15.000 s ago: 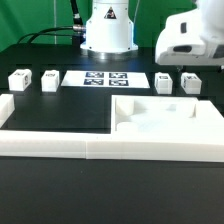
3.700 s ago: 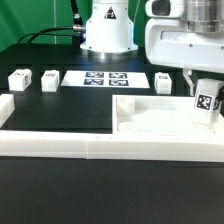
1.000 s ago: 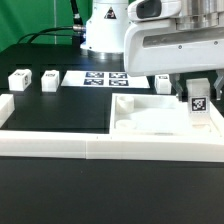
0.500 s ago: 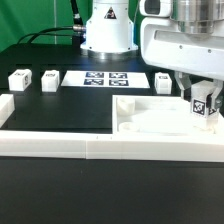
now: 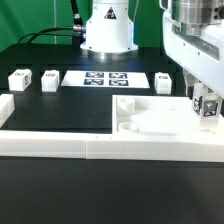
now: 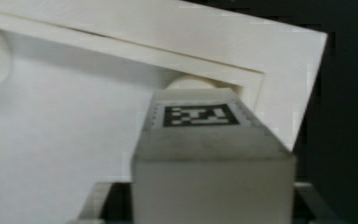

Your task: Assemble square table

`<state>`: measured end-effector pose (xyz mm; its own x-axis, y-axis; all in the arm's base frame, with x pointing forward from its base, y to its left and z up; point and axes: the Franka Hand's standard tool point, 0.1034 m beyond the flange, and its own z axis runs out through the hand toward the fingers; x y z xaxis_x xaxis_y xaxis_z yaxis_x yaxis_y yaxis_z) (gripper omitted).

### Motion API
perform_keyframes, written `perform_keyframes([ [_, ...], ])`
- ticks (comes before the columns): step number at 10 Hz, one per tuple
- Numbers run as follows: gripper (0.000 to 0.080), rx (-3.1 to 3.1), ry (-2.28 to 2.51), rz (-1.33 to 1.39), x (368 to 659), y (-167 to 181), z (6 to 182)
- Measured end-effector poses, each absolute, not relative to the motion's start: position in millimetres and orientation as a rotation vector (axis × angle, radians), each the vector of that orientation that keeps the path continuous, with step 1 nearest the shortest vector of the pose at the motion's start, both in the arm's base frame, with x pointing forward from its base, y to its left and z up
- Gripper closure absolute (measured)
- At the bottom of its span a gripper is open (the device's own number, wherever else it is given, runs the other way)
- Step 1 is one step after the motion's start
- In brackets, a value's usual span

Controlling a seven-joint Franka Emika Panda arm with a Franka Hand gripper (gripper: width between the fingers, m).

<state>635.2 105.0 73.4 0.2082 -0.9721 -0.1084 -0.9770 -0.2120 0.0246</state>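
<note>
While the pincer (image 5: 207, 101) is standing partly open, it is gripping one white leg block (image 5: 209, 112) between its two dark fingers (image 5: 196, 101). The block is standing upright, and its black-and-white tag (image 5: 209, 104) is facing the exterior camera.

Reading the exterior view as a clock face with 12 at the far side, this leg block is hanging at about 3 o'clock of the square slab (image 5: 150, 118), by its edge. I cannot tell if it is touching the slab. The square slab is lying flat on the dark counter (image 5: 60, 112), against the long white border bar (image 5: 100, 148) at its 6 o'clock.

Two loose leg blocks (image 5: 18, 79) are sitting at 9 o'clock of the marker board (image 5: 105, 78), and a third is sitting just beside it at 3 o'clock.

In the wrist view the held leg block is filling the foreground, and a corner of the slab is showing behind it.
</note>
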Motion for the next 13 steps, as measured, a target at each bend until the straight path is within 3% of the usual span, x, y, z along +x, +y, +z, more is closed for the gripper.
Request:
perform_keyframes([
  [1,0.0274,-2.534,1.723,0.077,638.3,109.2,76.8],
  [2,0.0274,-2.641,1.506,0.011,634.6,117.7,79.3],
  [3,0.0189,-2.691,1.392,-0.020,627.3,128.0,81.7],
  [4,0.0157,-2.746,1.271,-0.046,625.0,130.4,81.1],
  [7,0.0152,-2.861,1.000,-0.064,626.5,126.8,79.9],
  [10,0.0151,-3.023,0.352,-0.116,630.0,117.0,78.8],
  [13,0.0151,-3.053,0.015,-0.133,631.6,107.2,78.5],
])
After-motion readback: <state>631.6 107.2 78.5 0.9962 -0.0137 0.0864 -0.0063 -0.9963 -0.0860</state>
